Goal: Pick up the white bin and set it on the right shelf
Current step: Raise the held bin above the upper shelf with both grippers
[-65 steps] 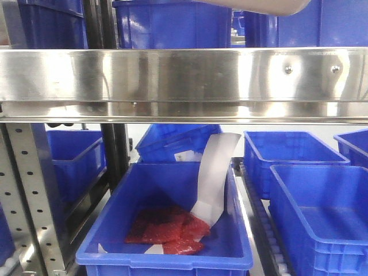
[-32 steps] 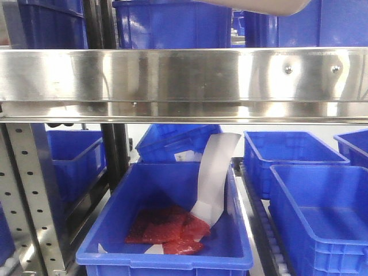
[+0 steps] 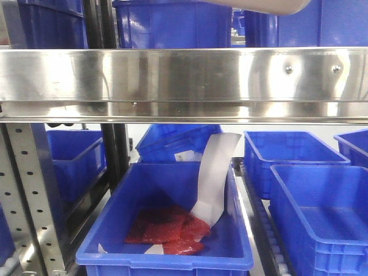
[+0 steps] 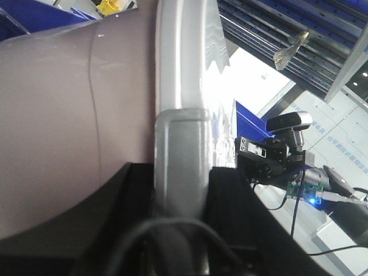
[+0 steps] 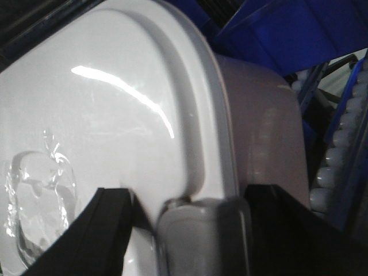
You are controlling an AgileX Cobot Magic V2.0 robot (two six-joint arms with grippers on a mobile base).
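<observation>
White bin [image 3: 270, 6] up above right shelf [image 3: 172, 75] rail, only underside showing. Left gripper [image 4: 179, 184] and right gripper [image 5: 201, 230] each pinch its lid rim between black fingers

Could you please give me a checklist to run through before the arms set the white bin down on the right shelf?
1. Left gripper clamps the white bin by its rim: ok.
2. Right gripper clamps the rim below the lid: ok.
3. Bin's underside is above the shelf rail: ok.
4. Free landing spot on the shelf: cannot tell; blue bins stand behind the rail.
5. Bin held level: cannot tell.
</observation>
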